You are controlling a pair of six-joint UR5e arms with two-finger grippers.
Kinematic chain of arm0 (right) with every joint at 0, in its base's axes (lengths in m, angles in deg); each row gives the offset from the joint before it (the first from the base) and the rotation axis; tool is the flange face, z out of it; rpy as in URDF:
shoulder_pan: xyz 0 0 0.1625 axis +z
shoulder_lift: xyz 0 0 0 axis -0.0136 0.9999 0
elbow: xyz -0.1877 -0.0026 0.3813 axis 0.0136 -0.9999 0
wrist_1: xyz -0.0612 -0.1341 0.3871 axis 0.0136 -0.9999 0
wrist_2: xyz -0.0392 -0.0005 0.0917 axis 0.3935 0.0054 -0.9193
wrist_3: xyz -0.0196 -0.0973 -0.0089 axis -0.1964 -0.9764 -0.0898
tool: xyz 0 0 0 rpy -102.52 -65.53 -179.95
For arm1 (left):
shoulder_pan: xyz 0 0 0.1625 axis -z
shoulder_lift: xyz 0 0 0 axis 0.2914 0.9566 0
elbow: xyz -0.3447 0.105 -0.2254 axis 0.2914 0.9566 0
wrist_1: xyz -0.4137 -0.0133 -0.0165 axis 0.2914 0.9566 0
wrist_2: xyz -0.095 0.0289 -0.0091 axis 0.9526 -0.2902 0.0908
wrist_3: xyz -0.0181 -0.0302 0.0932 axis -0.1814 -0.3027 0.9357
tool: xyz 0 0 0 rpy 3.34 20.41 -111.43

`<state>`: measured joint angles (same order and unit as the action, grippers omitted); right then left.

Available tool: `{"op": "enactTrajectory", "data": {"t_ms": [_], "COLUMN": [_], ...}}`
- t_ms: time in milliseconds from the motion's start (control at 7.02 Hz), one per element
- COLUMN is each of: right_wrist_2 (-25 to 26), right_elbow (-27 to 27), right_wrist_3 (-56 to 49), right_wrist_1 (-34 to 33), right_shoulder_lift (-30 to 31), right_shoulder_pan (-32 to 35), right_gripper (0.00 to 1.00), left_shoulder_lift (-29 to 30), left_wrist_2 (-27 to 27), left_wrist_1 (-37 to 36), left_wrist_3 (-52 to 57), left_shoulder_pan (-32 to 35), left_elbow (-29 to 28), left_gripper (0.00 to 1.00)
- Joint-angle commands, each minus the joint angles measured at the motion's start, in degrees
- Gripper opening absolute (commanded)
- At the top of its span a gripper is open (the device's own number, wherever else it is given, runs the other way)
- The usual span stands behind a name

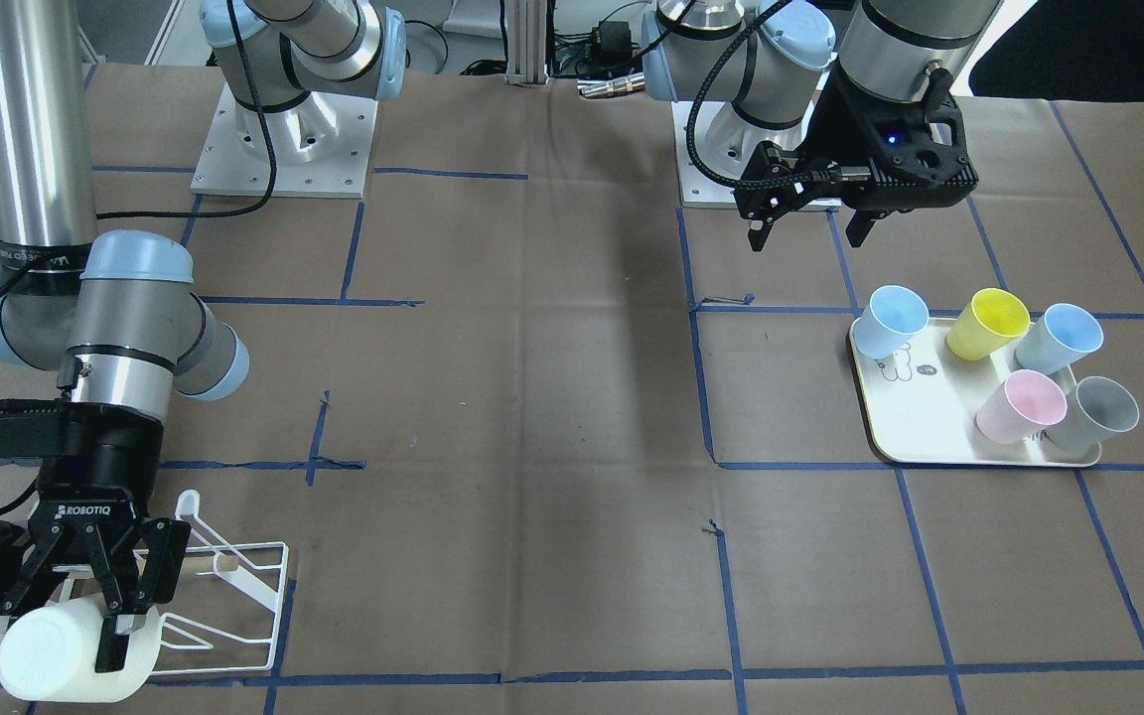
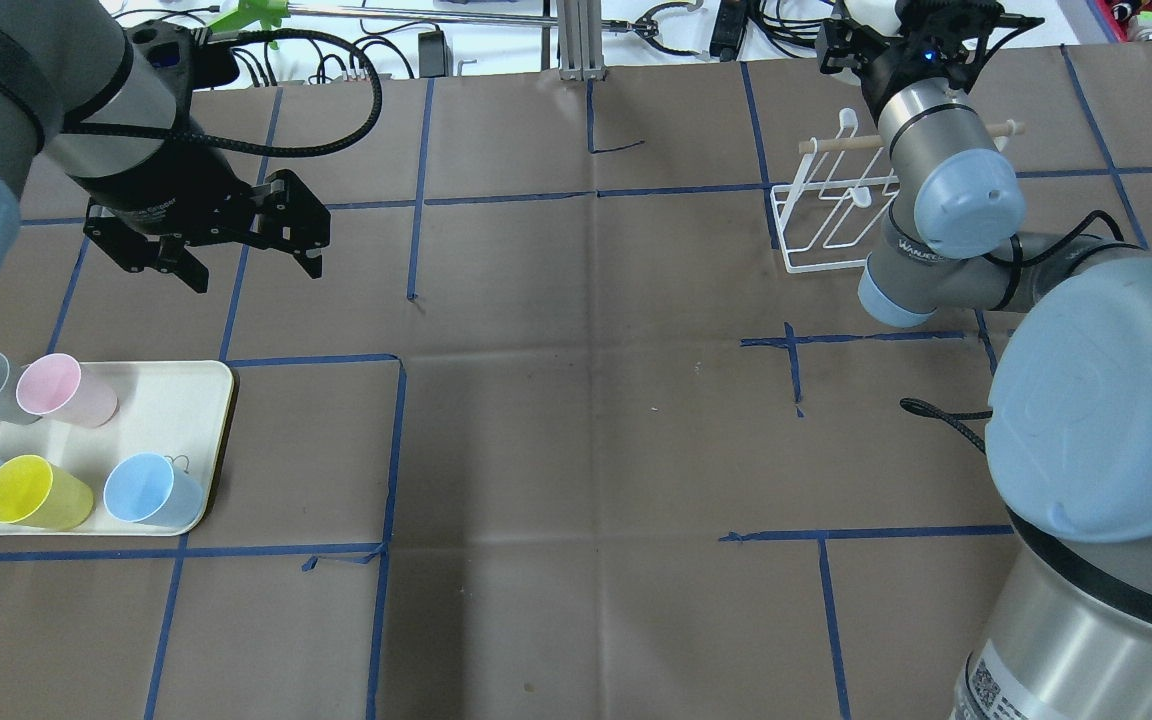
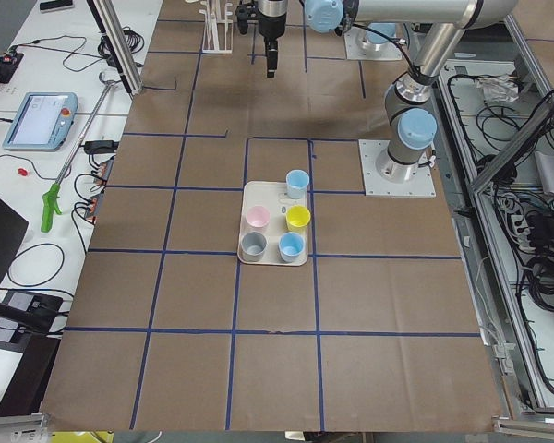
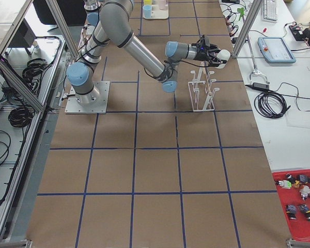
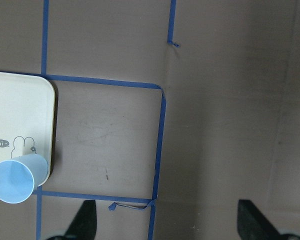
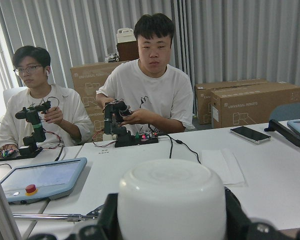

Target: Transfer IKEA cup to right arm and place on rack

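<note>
Two arms on the table, but only one matters right now. The right arm's black two-finger gripper (image 1: 75, 621) is clamped on the white plastic cup (image 1: 51, 655). It holds the cup on its side just off the operator-side end of the white wire rack with hooked prongs (image 1: 254, 596), about level with the rack's plain wooden dowel (image 1: 203, 563). The closed base seems to point away from the rack, so I'd guess the mouth faces the prongs, though I can't see it.

The left arm's black gripper (image 2: 256, 275) is well apart from the rack, clear across the table. Its jaws are spread wide and empty, next to the cream tray (image 1: 915, 427) of pastel cups.

So the handover looks done and it's hang-the-cup time. My advice: line the mouth up with one free prong first, tip the cup mouth-down, then go slow. That rack looks light, and a rim snagging the wire could shove or tip it. Only let go once the prong is well inside.
</note>
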<state>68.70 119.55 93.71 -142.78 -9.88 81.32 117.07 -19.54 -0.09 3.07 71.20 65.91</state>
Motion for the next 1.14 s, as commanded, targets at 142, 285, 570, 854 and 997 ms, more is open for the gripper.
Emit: {"op": "enactTrajectory", "data": {"t_ms": [142,285,570,854,997], "right_wrist_2": [0.2,0.2,0.1,0.1,0.0], "right_elbow": [1.2,2.1,2.9,2.9,2.9], "right_wrist_3": [-0.1,-0.1,-0.1,-0.1,-0.1], "right_wrist_1": [-1.9,-1.9,-2.1,-2.0,-2.0], "right_shoulder_lift": [-1.3,-1.3,-1.5,-1.7,-1.8], "right_shoulder_pan": [-0.8,-0.7,-0.7,-0.6,-0.6], "right_gripper": [0.28,0.28,0.28,0.29,0.29], "left_shoulder_lift": [-0.7,-0.9,-3.2,-7.8,-9.4], "left_wrist_2": [-0.8,-0.6,-0.6,-0.8,-0.7], "left_wrist_1": [0.3,0.2,-0.3,0.1,0.0], "left_wrist_3": [10.7,15.4,26.4,29.9,31.1], "left_shoulder_pan": [-3.7,-9.2,-21.6,-28.2,-31.1], "left_elbow": [1.8,3.9,10.4,15.6,18.7], "left_gripper": [0.99,0.99,0.99,0.99,0.99]}}
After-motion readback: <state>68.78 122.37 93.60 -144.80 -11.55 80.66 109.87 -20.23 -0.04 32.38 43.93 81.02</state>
